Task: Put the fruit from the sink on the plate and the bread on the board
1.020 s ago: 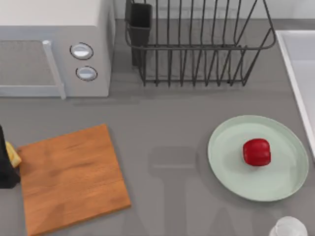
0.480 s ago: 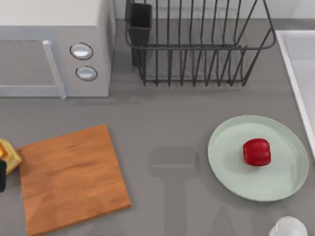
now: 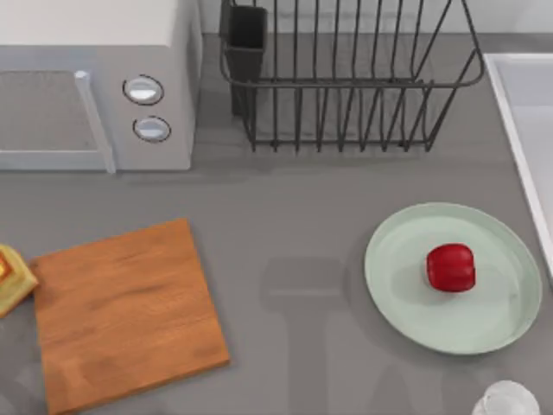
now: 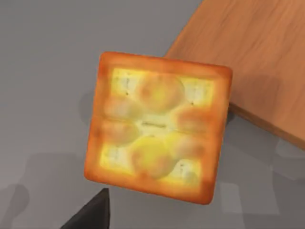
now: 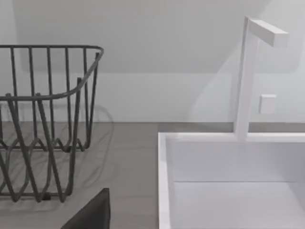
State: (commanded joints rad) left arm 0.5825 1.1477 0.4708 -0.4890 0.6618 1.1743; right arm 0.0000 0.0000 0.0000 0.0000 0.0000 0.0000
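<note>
The board (image 3: 125, 313) is grained orange-brown wood, matt. The fruit (image 3: 450, 267) is glossy red, the plate (image 3: 406, 298) smooth pale green. The dish rack (image 3: 346, 78) is dark wire; the bread (image 4: 157, 126) looks toasted and porous.

No text, label, brand, number or sign can be read anywhere: the microwave (image 3: 95, 82) front and its two round knobs (image 3: 143, 89) carry no legible markings, and the small wall plate (image 5: 268, 103) beside the tap is blank
</note>
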